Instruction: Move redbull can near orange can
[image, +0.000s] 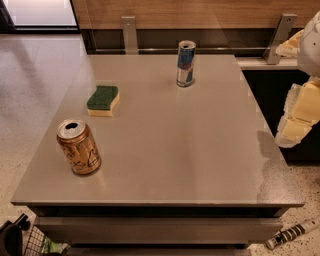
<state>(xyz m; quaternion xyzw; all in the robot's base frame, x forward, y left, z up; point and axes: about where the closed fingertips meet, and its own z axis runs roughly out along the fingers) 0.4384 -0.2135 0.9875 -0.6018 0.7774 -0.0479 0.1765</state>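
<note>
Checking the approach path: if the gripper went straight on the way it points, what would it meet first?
Probably the table, at its right edge: the gripper hangs beside it, angled down toward it; depth is unclear.

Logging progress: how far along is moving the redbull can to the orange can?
Done: nothing; the redbull can stands at the far edge of the table, the orange can near its front left corner. In hand: nothing; the gripper hangs beyond the table's right side. Left: grasp, carry, placement.
</note>
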